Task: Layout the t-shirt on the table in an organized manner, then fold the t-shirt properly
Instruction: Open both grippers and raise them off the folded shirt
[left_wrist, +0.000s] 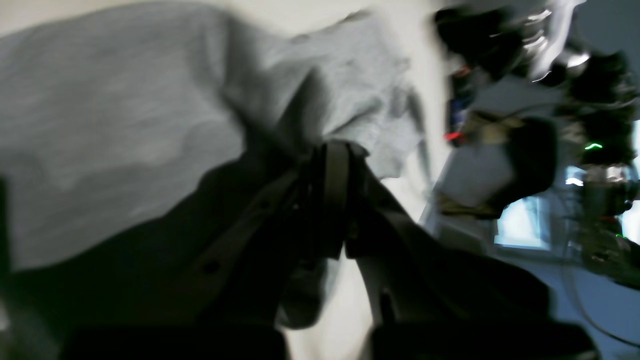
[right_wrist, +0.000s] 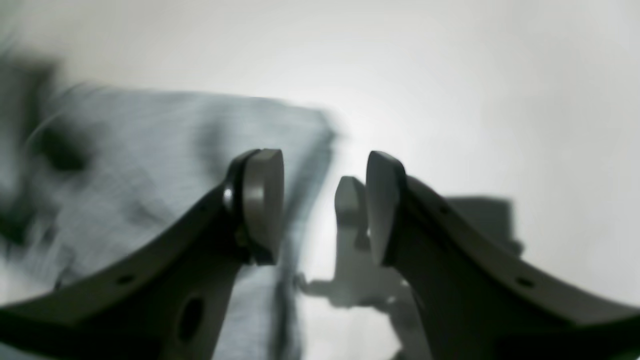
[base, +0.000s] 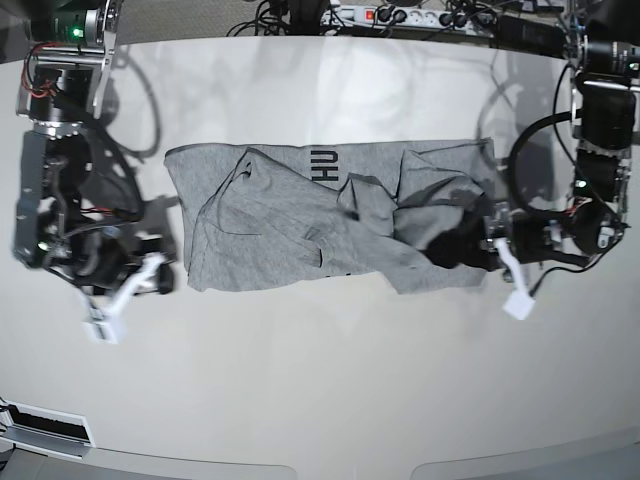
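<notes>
Heather-grey cotton is spreading in rumpled folds across the middle of the table (base: 320, 380): the t-shirt (base: 300, 225) is lying crumpled near the far half of the glossy white top, with black block letters (base: 325, 165) showing at its twelve o'clock edge and a bunched ridge running toward four o'clock. At the shirt's three o'clock end the left gripper (base: 492, 245) is lying low over the cloth; in the left wrist view its fingers (left_wrist: 334, 200) are pressing together and pinching a gathered fold of the grey fabric. At the shirt's nine o'clock side the right gripper (base: 160, 272) is hovering just beside the hem, apart from it, its fingers (right_wrist: 262, 200) standing spread with nothing between them. Cables and a power strip (base: 400, 15) are lying beyond the table's twelve o'clock edge.
</notes>
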